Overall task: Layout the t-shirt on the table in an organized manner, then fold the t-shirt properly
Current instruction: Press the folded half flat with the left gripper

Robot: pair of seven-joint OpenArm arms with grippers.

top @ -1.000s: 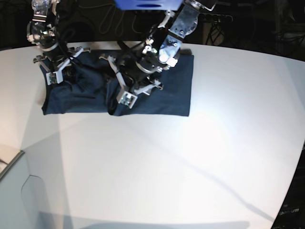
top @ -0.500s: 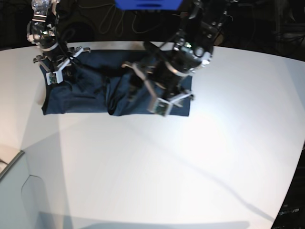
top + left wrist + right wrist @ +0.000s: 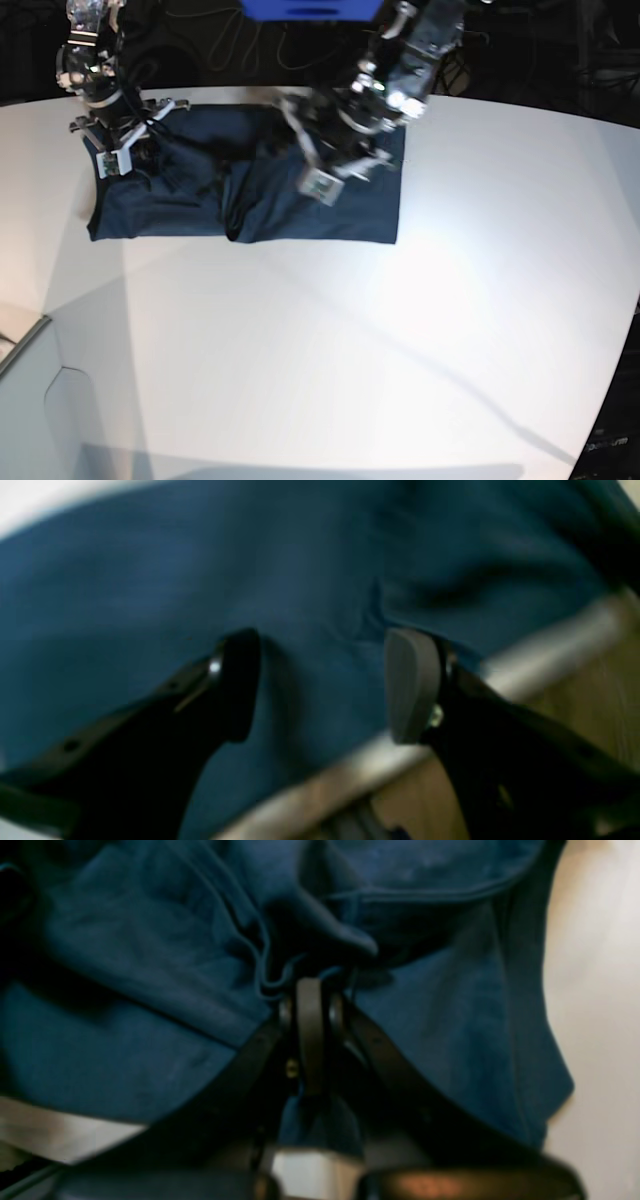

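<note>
**Shirt spread at the table's far edge, one gripper pinching it**

The shirt (image 3: 200, 195) lies as a wide dark-blue band on the table (image 3: 330, 340), up at about 11 o'clock in the base view, close to the far rim. Its near edge runs fairly straight; a bunched ridge stands up near its middle, and the part at 3 o'clock of that ridge lies flatter than the part at 9 o'clock, which shows soft folds.

The right gripper (image 3: 311, 990) sits on the shirt's 9 o'clock end, at the far corner. In its wrist view the fingers are pressed together with a gathered fold of blue cloth caught between them, hems and creases radiating from the pinch; pale tabletop shows at 3 o'clock of the cloth.

The left gripper (image 3: 320, 680) is over the shirt's 3 o'clock half, at the far edge. Its fingers (image 3: 412, 685) stand well apart, with smooth cloth between and behind them and nothing held. In the blurred wrist view I cannot tell whether the tips touch the fabric. A pale strip of table rim crosses behind at 5 o'clock.

The rest of the table, toward 6 o'clock, is white surface.
</note>
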